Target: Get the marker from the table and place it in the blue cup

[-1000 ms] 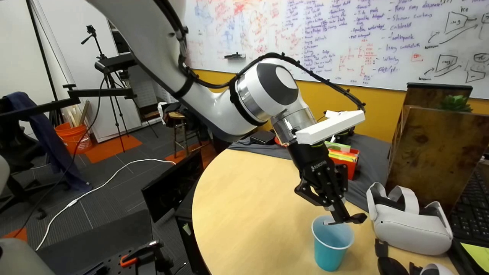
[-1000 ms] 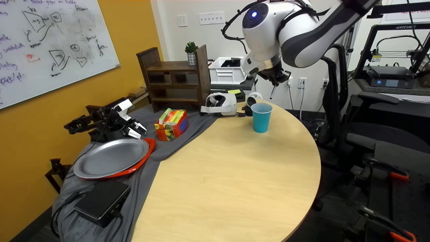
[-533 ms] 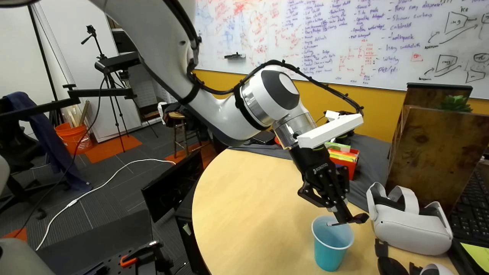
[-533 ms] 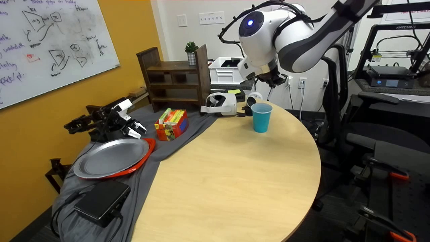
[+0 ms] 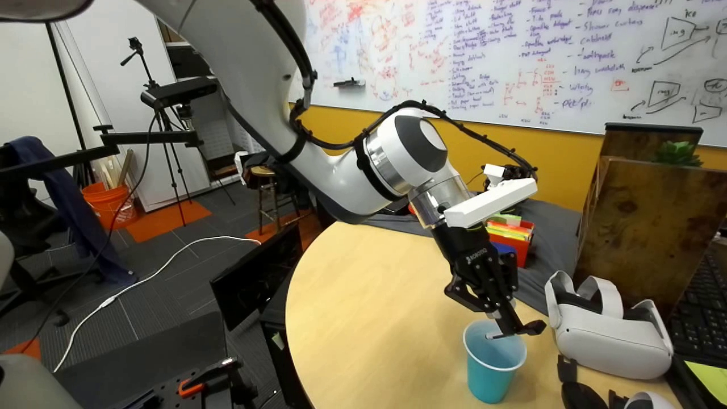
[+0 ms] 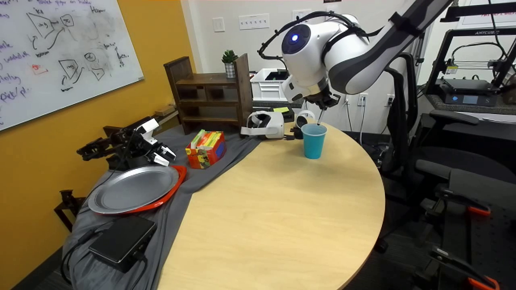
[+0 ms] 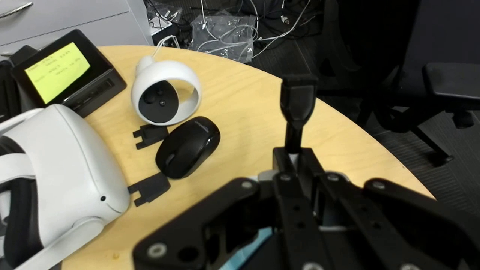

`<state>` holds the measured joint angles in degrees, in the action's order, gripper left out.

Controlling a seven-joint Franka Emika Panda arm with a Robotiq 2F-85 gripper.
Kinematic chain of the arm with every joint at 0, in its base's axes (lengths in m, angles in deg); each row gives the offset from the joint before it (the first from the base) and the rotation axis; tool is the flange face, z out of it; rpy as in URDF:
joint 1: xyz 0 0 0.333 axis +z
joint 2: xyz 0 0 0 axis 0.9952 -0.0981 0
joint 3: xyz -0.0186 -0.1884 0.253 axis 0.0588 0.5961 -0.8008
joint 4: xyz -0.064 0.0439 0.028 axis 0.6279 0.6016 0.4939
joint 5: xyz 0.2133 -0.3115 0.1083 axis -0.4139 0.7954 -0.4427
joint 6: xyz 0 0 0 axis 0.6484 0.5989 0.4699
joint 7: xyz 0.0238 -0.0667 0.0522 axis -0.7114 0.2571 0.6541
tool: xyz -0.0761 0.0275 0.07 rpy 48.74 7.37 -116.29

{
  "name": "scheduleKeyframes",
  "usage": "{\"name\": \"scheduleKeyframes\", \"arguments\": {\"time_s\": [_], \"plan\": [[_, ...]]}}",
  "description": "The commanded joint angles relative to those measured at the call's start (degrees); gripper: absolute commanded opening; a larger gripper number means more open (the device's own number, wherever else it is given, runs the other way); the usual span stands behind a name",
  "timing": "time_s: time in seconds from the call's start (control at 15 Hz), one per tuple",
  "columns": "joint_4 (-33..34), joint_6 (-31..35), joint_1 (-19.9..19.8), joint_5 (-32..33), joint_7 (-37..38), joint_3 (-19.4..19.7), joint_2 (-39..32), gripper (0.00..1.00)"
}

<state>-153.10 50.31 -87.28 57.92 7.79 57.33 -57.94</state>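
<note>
My gripper is shut on the marker, which lies tilted between the fingertips. The marker's dark thick end sticks out on one side and its thin light tip points the other way, in front of the cup's opening in that exterior view. In an exterior view the marker hangs from the gripper, its tip at the cup's far rim. In the wrist view the marker rises from the closed jaws. The blue cup stands upright on the table; the jaws mostly hide the cup in the wrist view.
A white headset stands beside the cup. A black mouse and a white ring controller lie near it. A wooden shelf, a red box and a silver pan stand along the cloth side.
My gripper has moved down and toward the cup, still holding the marker. The marker's tip has come from beyond the cup to its rim in an exterior view. The cup has not moved.
</note>
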Motion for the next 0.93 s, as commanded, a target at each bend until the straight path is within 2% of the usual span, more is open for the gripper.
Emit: {"name": "scheduleKeyframes", "arguments": {"time_s": [0.0,0.87], "plan": [[1.71,-0.04,0.05,1.0,1.53,-0.39,-1.7,0.03],[3.68,-0.28,0.55,1.07,1.51,-0.86,-5.4,0.03]]}}
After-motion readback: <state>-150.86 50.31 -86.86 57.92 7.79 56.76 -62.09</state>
